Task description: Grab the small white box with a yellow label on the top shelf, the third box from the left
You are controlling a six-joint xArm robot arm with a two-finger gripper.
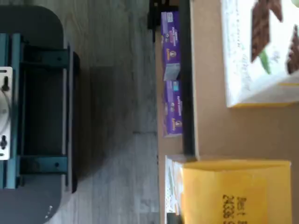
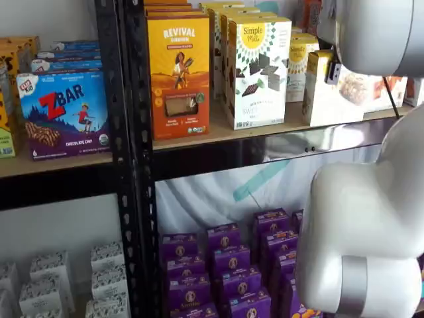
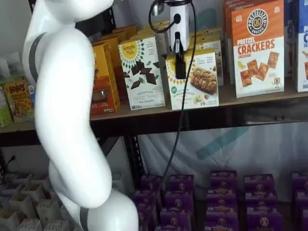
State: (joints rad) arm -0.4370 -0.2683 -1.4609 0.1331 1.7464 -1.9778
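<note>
Pale wooden top shelf [image 2: 218, 136] with shiny metal rail; glossy white arm [image 3: 67, 120].

On the top shelf [image 3: 250, 102] you have one orange Revival box [image 2: 179, 66], one tall white box [image 3: 142, 72], one small white box [image 3: 195, 79] and two crackers boxes [image 3: 257, 48] at the front. You can see several ZBar boxes [image 2: 63, 112] on the neighbouring rack. The purple boxes [image 3: 221, 202] below number more than a dozen; an exact count can't be made.

Even indoor light — wrist view blurred, perhaps defocused.
</note>
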